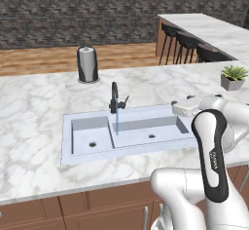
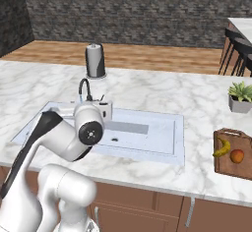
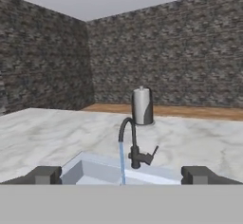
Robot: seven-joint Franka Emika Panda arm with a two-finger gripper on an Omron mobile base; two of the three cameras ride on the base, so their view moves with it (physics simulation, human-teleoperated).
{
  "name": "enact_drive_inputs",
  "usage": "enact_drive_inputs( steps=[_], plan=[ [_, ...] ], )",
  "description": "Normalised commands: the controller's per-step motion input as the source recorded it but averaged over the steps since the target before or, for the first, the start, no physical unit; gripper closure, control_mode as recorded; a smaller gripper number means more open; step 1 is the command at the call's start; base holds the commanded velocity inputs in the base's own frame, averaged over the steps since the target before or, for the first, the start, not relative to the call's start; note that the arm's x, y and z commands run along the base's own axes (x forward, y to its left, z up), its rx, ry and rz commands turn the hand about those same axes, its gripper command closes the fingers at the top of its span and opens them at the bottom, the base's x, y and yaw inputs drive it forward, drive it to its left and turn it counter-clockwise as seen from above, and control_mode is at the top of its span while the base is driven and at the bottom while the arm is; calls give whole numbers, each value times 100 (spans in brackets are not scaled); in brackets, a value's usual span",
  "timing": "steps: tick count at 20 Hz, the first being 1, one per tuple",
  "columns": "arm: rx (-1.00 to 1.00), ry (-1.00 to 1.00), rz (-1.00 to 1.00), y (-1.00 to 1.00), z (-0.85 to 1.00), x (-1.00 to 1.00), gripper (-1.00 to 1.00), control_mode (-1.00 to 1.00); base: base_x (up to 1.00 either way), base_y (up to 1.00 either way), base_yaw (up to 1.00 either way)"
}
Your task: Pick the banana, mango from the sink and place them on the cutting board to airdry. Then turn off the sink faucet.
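A pale blue-white rectangular sink (image 1: 127, 134) with two basins, each with a round drain, sits at the centre of the left base view, set in a glossy white marble counter (image 1: 34, 117) veined with grey. At its back rim stands the slim dark metal sink faucet (image 3: 132, 144), a curved spout with a small side lever, and a thin blue water stream (image 3: 122, 163) falls from it into the basin. Behind it, a dark cylindrical paper-towel holder (image 2: 95, 60) stands on the marble before a rough grey stone wall. At the lower right of the right base view, a dark brown wooden cutting board (image 2: 231, 164), cut off by the frame edge, carries the curved yellow banana (image 2: 222, 148) and the round orange-red mango (image 2: 237, 156) side by side. A spiky green potted plant (image 2: 240, 97) sits above the board. The gripper (image 3: 121, 175) has its fingers spread wide at the bottom of the hand view, holding nothing, facing the faucet. The white arm hides part of the sink in the right base view.
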Motion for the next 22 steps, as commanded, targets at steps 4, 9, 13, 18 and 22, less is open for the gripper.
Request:
enact_drive_inputs(
  steps=[4,9,13,18,22],
  plan=[
    [0,0,-3,29,-66,25,-100,-100,0,0,0],
    [1,-1,-2,19,-60,20,-100,-100,0,0,0],
    [0,-4,0,21,-6,11,-100,-100,0,0,0],
    [0,-2,1,18,0,17,-100,-100,0,0,0],
    [0,-2,5,7,0,19,-100,-100,0,0,0]
  ],
)
